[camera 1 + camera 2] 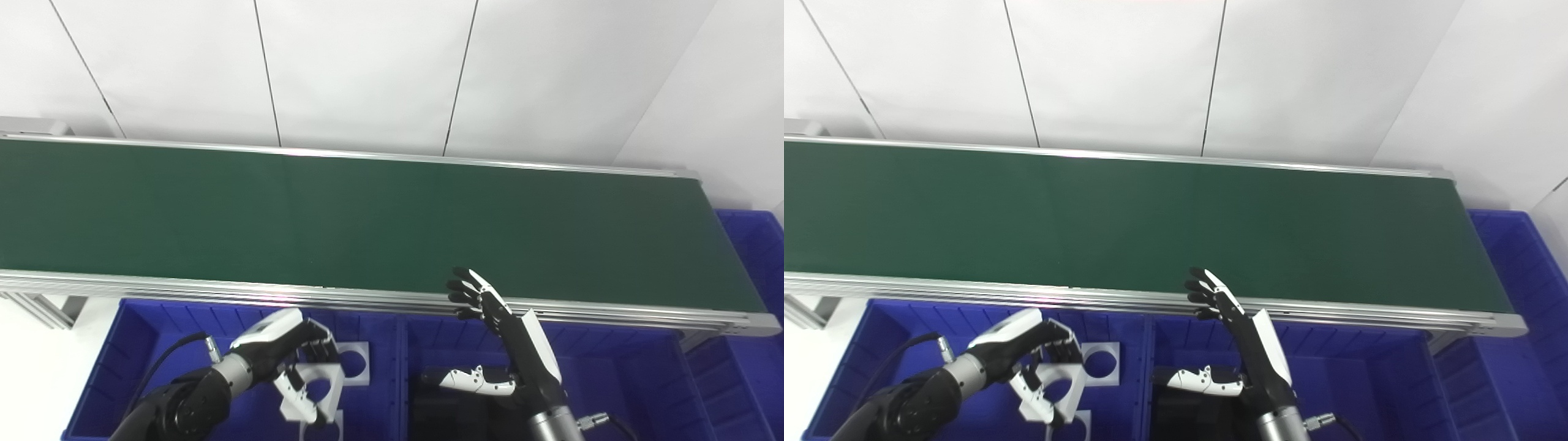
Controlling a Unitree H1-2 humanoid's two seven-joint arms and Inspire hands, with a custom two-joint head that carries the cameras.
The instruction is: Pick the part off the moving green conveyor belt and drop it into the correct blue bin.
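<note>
In the left eye view, the long dark green conveyor belt (367, 214) with its silver aluminium side rails runs across the frame from left to right, and its surface carries nothing. Below its near rail stand deep blue plastic bins: a left blue bin (141, 343), a middle blue bin (618, 367) and part of a further blue bin (756, 245) at the belt's right end. The left hand (288, 361), black with white shells, hangs over the left blue bin with its fingers curled around a pale grey flat square part with a round hole (321, 386), which it holds above the bin floor. A second pale grey square plate with a round hole (354, 362) lies in the same bin just behind the held one, and the edge of a third shows at the bottom of the frame. The right hand (490, 312) stands upright over the middle bin, fingers spread and empty, its fingertips reaching up in front of the belt's near rail and its thumb stretched out to the left.

In the right eye view, the same layout sits shifted leftward. The left hand (1029, 358) is clamped on the holed part (1062, 383) above the left bin (876, 343), and the right hand (1228, 318) is splayed wide, holding nothing, over the middle bin (1366, 367).
</note>
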